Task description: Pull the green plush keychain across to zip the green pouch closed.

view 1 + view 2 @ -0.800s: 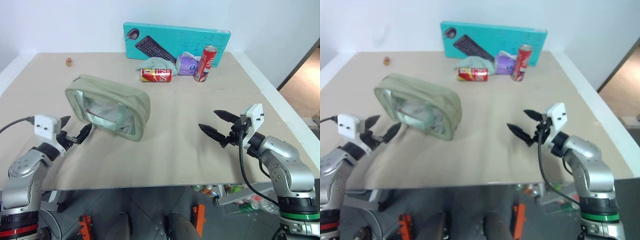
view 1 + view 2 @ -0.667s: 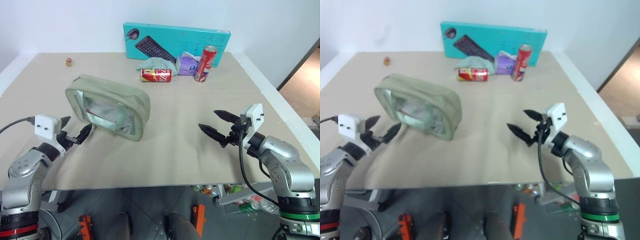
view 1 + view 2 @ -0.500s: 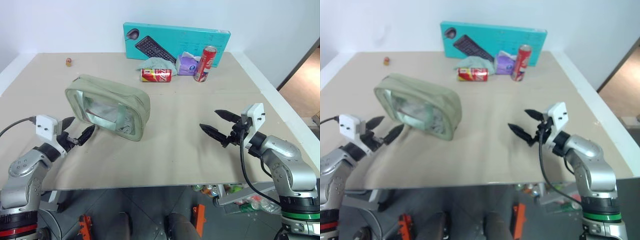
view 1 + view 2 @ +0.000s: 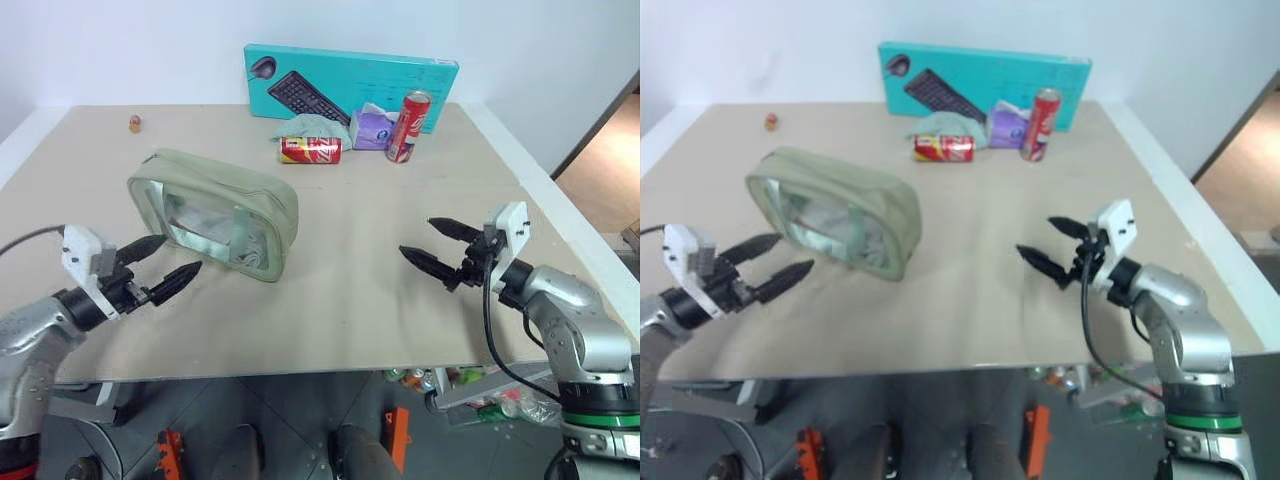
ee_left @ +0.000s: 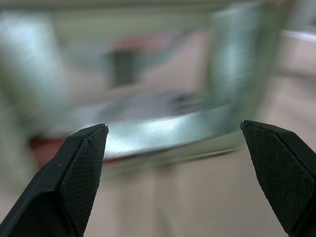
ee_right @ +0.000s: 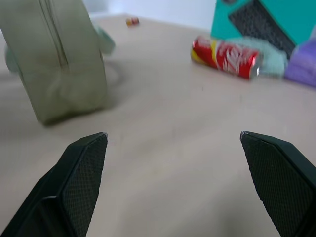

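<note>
The left wrist view was badly blurred: the green pouch (image 5: 163, 128) showed there as smeared pale green and silvery bands, with a dark patch in the upper left of the frame that could not be identified. The pouch's zipper ran as a thin line in the upper left of the right wrist view, but no plush keychain could be made out on it. Through the clear panel facing the head camera, the pouch's contents were a pale, indistinct mass. A tiny reddish object (image 4: 135, 124) in the upper left of the left eye view, far back on the counter (image 4: 350, 280), was too small to identify.
</note>
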